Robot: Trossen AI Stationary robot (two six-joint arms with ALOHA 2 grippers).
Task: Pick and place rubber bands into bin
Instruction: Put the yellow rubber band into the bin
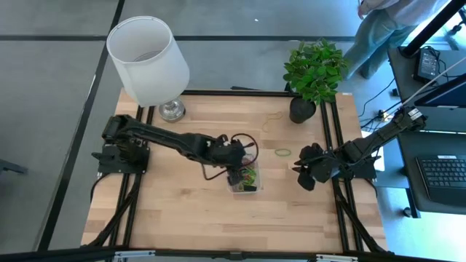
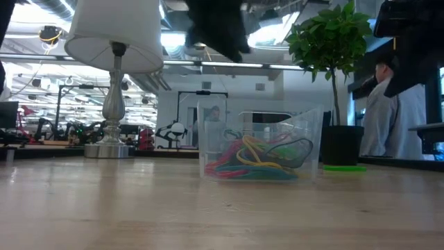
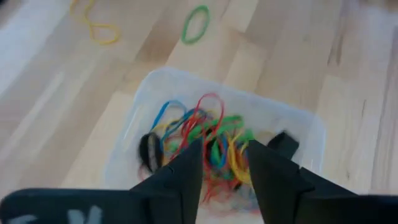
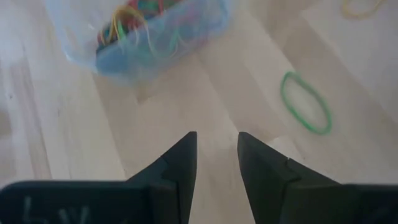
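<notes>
Left gripper [image 3: 225, 163] open above clear rectangular plastic bin [image 3: 127, 140] holding tangled coloured rubber bands [image 3: 199, 134]. Right gripper [image 4: 216, 152] open, nothing held.

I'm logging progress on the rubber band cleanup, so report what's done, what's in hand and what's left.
Done: a tangle of coloured rubber bands already lies in the bin. In hand: nothing; the left gripper hangs open above the bin with nothing between its fingers, and the right gripper, also open, waits over bare table. Left: a green band and a yellow band lie loose on the table.
</notes>
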